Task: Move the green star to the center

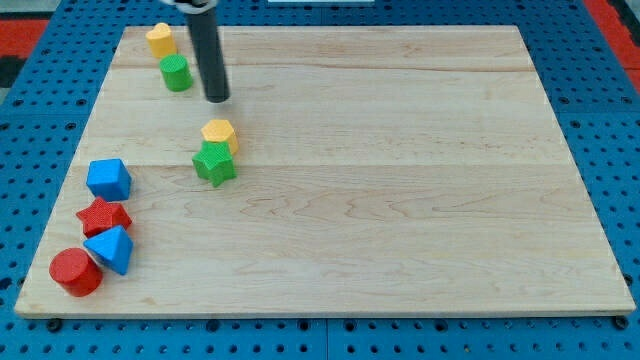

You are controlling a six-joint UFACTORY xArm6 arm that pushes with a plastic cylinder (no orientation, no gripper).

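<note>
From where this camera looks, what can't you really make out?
- The rod above my tip: cut off by the view's top edge.
- Yellow block: lower part hidden by the green star touching it.
- Red star: partly covered by the blue block in front.

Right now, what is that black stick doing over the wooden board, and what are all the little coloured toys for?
That black stick is the end of a robot arm. It has no hand, so it holds nothing; its lower end, my tip, slides on the wooden board and pushes blocks around. There is only one picture, looking down at the board from one side.

Near the view's top left stand a yellow block and a green round block, just left of my tip. Below my tip sit a yellow block and the green star, touching. At the view's bottom left are a blue block, a red star, a blue pointed block and a red round block.

The job: push the green star to the middle.
</note>
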